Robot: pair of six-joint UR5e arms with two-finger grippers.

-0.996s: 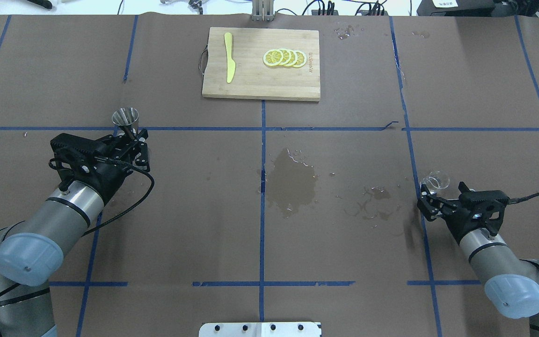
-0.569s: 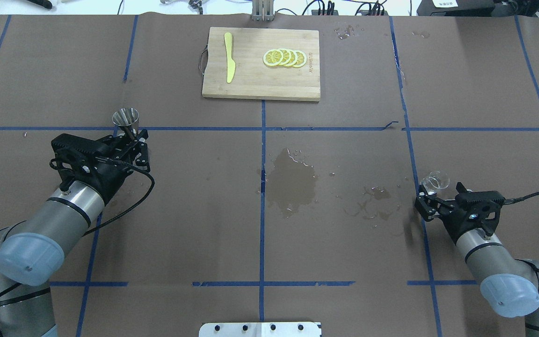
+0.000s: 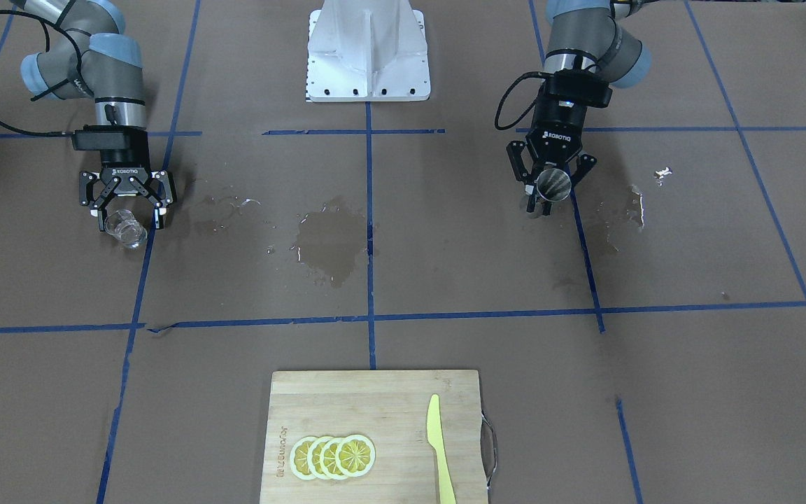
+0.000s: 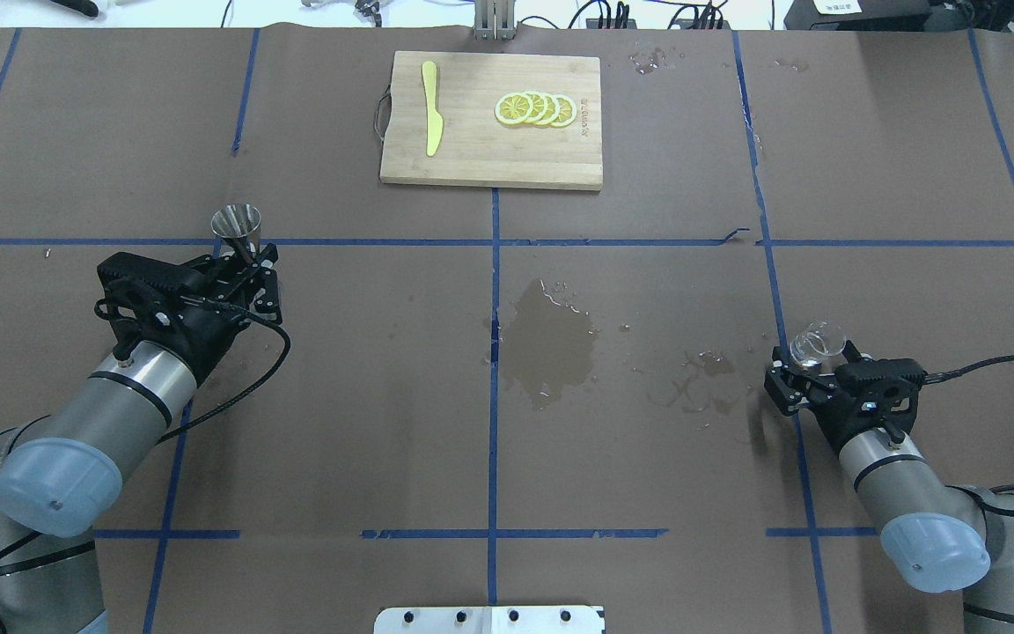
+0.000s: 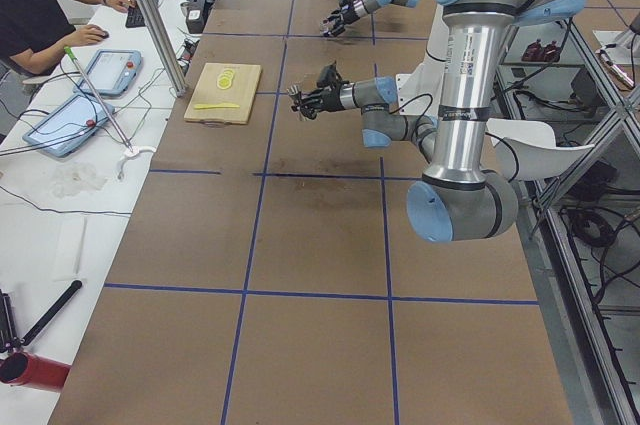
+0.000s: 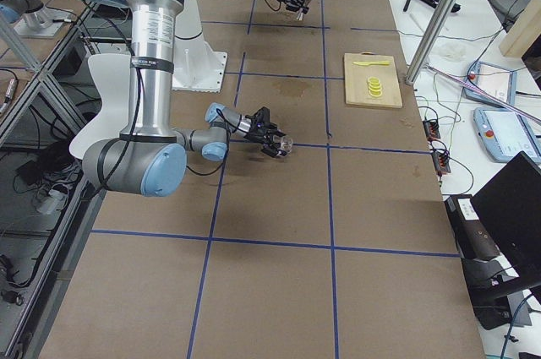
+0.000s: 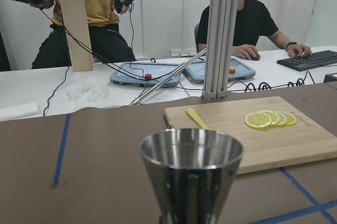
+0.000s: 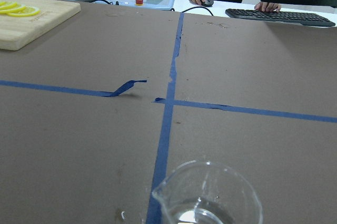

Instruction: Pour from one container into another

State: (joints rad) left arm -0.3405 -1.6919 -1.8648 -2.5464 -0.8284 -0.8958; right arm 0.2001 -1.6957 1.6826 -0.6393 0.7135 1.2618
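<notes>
Since a second ago, the right pincer (image 4: 802,374) has slid toward the lower left of the overhead frame, bringing its open fingers around the glass beaker (image 4: 817,343), while the left arm has stayed put. The right pincer is still open around the beaker, which sits at the right edge of the overhead frame, just beside a blue tape line, and stands upright with its spout forward in the right wrist view (image 8: 208,195); a little clear liquid shows at its bottom. In the front-facing view the beaker (image 3: 125,229) appears at far left, between the pincer's fingers (image 3: 156,213).

The left pincer (image 4: 247,255) grasps a steel jigger (image 4: 237,222), held upright at the left of the overhead frame, on the horizontal tape line. The left wrist view shows the jigger's (image 7: 190,174) open rim facing up.

A wet stain (image 4: 551,339) darkens the brown tabletop (image 4: 340,396) at centre. At top centre lies a cutting board (image 4: 491,158) with lemon slices (image 4: 535,108) and a yellow knife (image 4: 430,107).
</notes>
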